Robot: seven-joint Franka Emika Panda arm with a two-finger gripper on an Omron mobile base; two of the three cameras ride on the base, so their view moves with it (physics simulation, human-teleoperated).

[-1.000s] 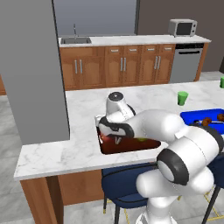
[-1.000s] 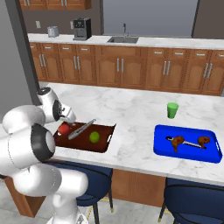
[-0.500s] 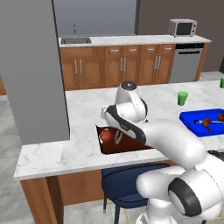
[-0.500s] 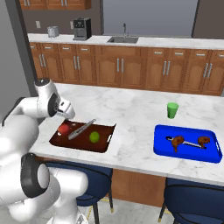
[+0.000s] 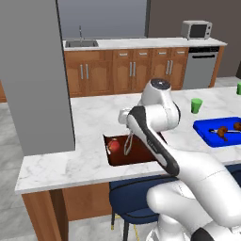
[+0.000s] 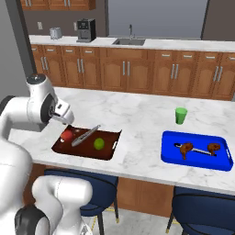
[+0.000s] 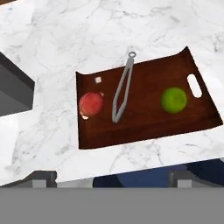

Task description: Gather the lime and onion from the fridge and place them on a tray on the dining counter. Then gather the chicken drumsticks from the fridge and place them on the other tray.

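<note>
The dark brown tray (image 7: 144,124) lies on the marble dining counter (image 7: 65,43). On it are the dark-red onion (image 7: 91,103) at one end, the lime (image 7: 174,99) near the handle slot, and grey tongs (image 7: 122,87) between them. My gripper (image 7: 113,178) hovers above the tray's near edge, open and holding nothing. From the right base it hangs over the onion (image 6: 67,135) end, gripper (image 6: 65,119) clear of the tray (image 6: 110,149) and the lime (image 6: 98,144). Two chicken drumsticks (image 6: 186,148) lie on the blue tray (image 6: 197,160).
A green cup (image 6: 181,114) stands on the counter behind the blue tray. A tall grey slab (image 5: 33,70) rises at the counter's left end. Dark blue stools (image 6: 202,206) sit under the near edge. The wall counter with a sink (image 5: 81,44) runs along the back.
My hand has lifted off the brown tray and pulled back above it, jaws staying open. The onion, lime and tongs lie where they were.
</note>
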